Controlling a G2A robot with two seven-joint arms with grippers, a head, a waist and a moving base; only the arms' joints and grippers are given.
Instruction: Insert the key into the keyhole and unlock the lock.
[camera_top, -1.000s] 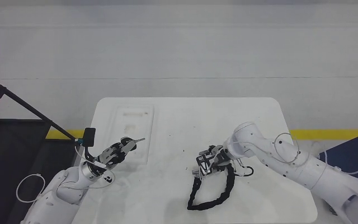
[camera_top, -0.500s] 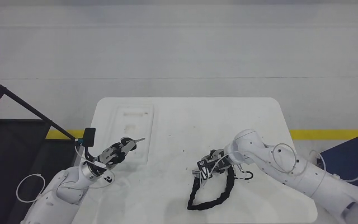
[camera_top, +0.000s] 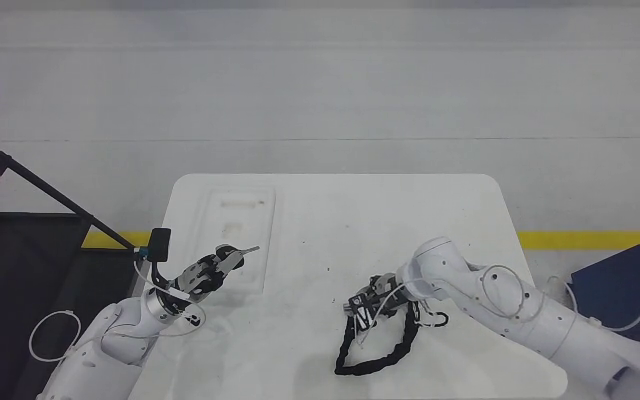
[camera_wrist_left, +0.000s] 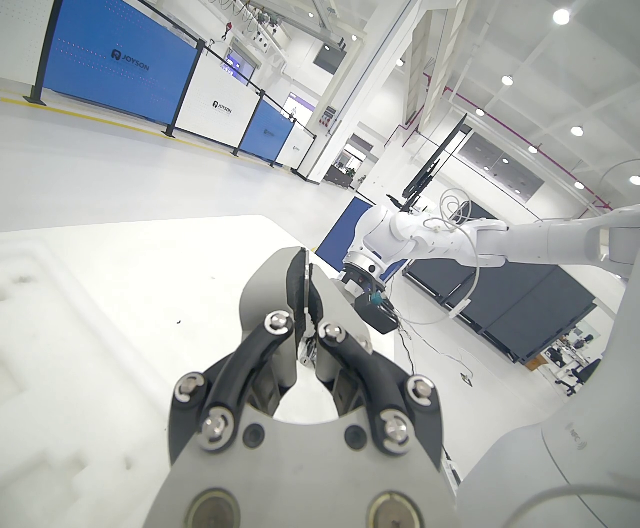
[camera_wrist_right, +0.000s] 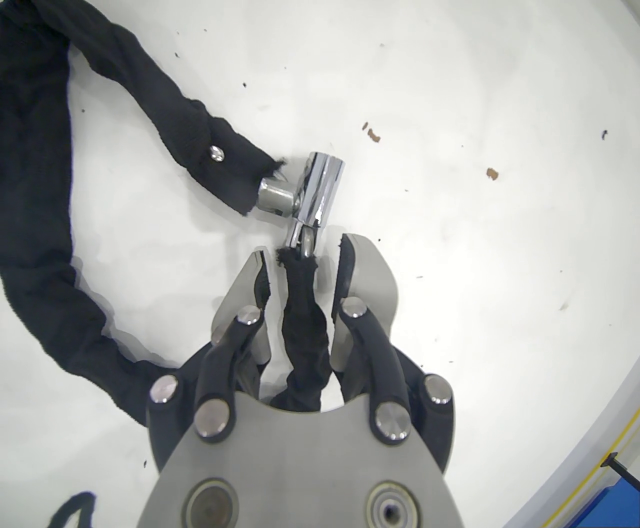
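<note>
The lock is a black fabric-sleeved chain (camera_top: 343, 358) lying in a loop on the white table (camera_top: 450, 220), toward its front right. In the right wrist view its chrome lock cylinder (camera_wrist_right: 320, 192) joins the two chain ends (camera_wrist_right: 220, 160). My right gripper (camera_wrist_right: 305, 255) is open and low over the table, its fingers (camera_wrist_right: 352, 260) straddling one sleeved chain end just behind the cylinder. In the top view that gripper (camera_top: 362, 312) is at the top of the loop. My left gripper (camera_top: 222, 260) is held above the table's left side, shut on a thin metal key (camera_top: 245, 249) that sticks out toward the right.
A white foam tray (camera_top: 240, 235) with shallow cut-outs lies at the table's left, under and behind the left gripper (camera_wrist_left: 305, 280). Small dark specks dot the tabletop. A black stand pole (camera_top: 60, 200) crosses off the table's left side.
My right gripper has moved toward the table's front and slightly left, coming down over the chain end by the cylinder. The left arm and key have stayed still.
</note>
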